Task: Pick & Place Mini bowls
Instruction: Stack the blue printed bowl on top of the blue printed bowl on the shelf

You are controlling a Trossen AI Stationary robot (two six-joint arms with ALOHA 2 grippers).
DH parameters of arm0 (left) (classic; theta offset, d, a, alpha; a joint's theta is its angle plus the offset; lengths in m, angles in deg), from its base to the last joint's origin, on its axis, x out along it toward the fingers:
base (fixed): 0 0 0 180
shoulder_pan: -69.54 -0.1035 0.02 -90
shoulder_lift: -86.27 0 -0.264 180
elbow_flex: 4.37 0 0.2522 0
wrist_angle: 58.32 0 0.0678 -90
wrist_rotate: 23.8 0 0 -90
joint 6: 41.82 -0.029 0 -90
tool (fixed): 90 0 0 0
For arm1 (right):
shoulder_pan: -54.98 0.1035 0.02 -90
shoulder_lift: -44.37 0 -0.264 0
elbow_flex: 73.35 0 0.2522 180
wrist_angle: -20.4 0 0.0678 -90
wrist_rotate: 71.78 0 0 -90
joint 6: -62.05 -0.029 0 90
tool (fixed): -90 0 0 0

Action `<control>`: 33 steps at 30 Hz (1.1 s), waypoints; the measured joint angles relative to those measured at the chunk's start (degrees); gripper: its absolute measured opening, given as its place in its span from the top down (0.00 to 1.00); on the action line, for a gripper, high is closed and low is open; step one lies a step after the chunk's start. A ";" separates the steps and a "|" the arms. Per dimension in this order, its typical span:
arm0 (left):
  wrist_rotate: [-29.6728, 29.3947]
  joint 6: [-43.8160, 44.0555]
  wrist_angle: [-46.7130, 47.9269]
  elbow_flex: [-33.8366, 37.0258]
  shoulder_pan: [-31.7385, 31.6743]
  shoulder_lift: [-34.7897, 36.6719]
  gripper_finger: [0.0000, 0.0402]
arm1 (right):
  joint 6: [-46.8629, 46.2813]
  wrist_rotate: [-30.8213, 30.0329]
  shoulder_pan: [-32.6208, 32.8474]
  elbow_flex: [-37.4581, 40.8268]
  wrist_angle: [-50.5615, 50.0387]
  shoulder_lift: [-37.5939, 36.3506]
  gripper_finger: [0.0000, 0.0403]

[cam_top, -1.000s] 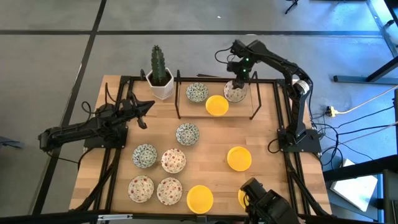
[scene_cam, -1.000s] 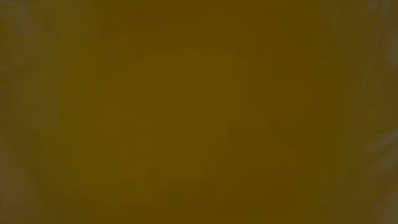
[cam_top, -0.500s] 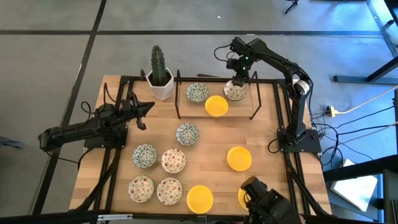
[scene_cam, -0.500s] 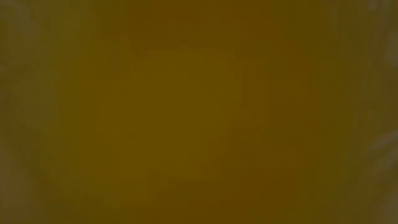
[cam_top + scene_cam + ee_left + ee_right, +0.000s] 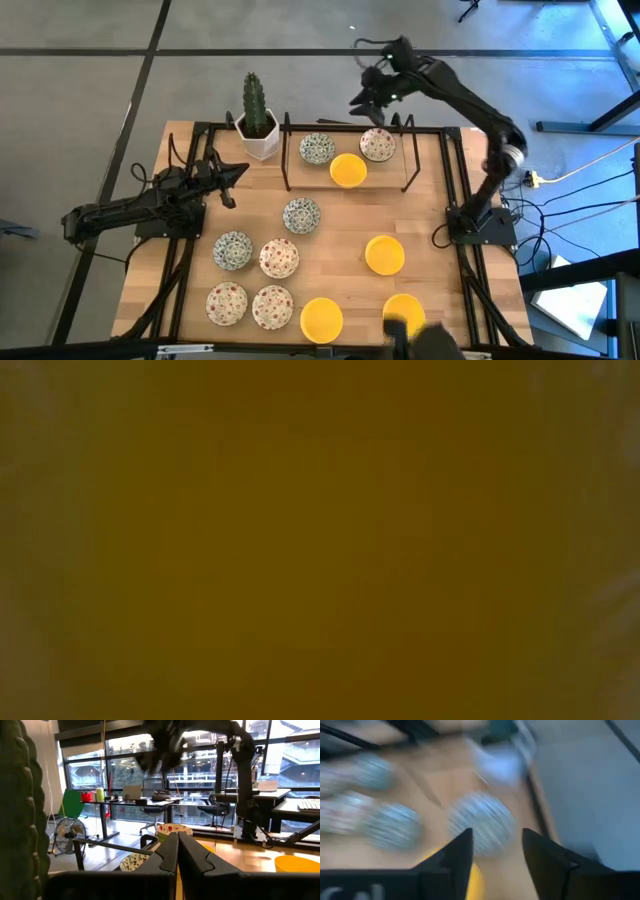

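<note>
**Eleven mini bowls on the table, right pincer open past the far edge**

Eleven mini bowls sit on the wooden table (image 5: 430, 200), which stands on a grey floor with open room on all sides. A black frame runs round the table's edges. A black rack (image 5: 287, 165) stands on the far part, and a cactus pot (image 5: 258, 140) is at the far left corner beside it.

The left arm lies along the left edge. The left gripper (image 5: 232, 172) has its fingers pressed together on nothing and points toward the rack. The right arm reaches from the right side to beyond the far edge. There the right gripper (image 5: 375, 95) hangs with its fingers (image 5: 455, 860) apart and nothing between them.

Three bowls stand in a triangle on the rack: a blue-green bowl (image 5: 317, 149), a yellow bowl (image 5: 348, 169) and a speckled bowl (image 5: 377, 144). The middle strip right of centre is bare wood apart from one yellow bowl (image 5: 384, 254). Seven more bowls spread over the centre and near part, two yellow ones (image 5: 321, 319) near the near edge.

Beyond the table, the left wrist view shows tall windows and desks. The low view is a flat yellow-brown blur.
</note>
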 joint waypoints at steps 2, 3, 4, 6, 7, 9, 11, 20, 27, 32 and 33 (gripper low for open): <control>-0.01 0.00 0.01 0.00 0.00 0.00 0.99 | -0.06 7.42 2.60 -0.04 0.95 -3.56 0.67; -0.02 0.00 0.12 0.00 -0.01 0.00 0.99 | 0.46 10.17 4.06 -0.06 0.60 -5.27 0.71; -0.02 0.00 0.26 0.00 0.01 0.00 0.99 | 1.37 12.00 5.56 -0.06 -0.38 -7.02 0.74; -0.02 0.00 0.95 0.00 -0.01 0.02 0.99 | 4.42 15.20 8.47 1.06 -3.37 -11.06 0.81; -0.13 -0.02 1.65 0.00 0.00 0.00 0.99 | 5.96 16.80 9.78 2.32 -4.42 -13.50 0.84; -1.02 -0.02 3.27 0.00 -0.01 0.00 0.99 | 8.36 19.63 12.42 6.16 -5.28 -19.08 0.89; -2.16 -0.03 4.92 0.00 0.00 0.00 0.99 | 9.11 19.90 15.50 12.29 -3.61 -25.52 0.94; -4.01 0.75 6.58 0.00 0.00 0.00 0.98 | -12.47 7.03 24.82 54.75 33.45 -53.71 0.98; -3.93 0.85 5.70 0.00 0.01 0.00 0.99 | -24.71 3.92 25.54 74.56 63.39 -66.01 0.98; -3.91 0.86 5.66 0.00 0.00 0.02 0.98 | -26.92 3.95 25.56 79.85 68.14 -68.73 0.98; -3.91 0.87 5.59 0.00 0.01 0.00 0.98 | -26.92 4.01 25.56 80.71 68.71 -68.95 0.98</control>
